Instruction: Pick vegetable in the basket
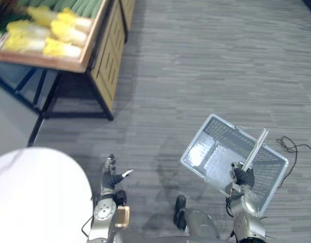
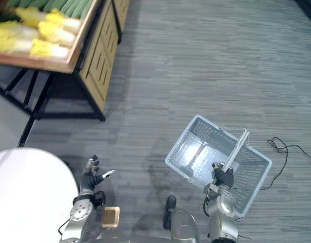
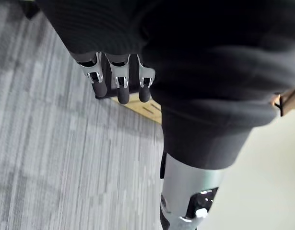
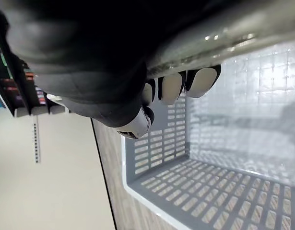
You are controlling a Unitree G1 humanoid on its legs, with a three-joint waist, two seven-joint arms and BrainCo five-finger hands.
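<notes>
The empty basket was gripped by the right hand; the left hand was held slack; no vegetable was yet picked.

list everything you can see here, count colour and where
cabbages: several, yellow and white, lying in the tray of the stand, far left
green vegetables: a row, green, behind the cabbages in the same tray
display stand: one, light wood on black legs, far left
basket: one, grey plastic with slotted walls, hanging tilted above the floor on the right
handle: one, pale grey, across the top of the basket
floor: grey striped carpet
white rounded surface: one, near left
left hand: open, holds nothing, low beside the white surface
right hand: fingers curled round the handle, carrying the basket
</notes>
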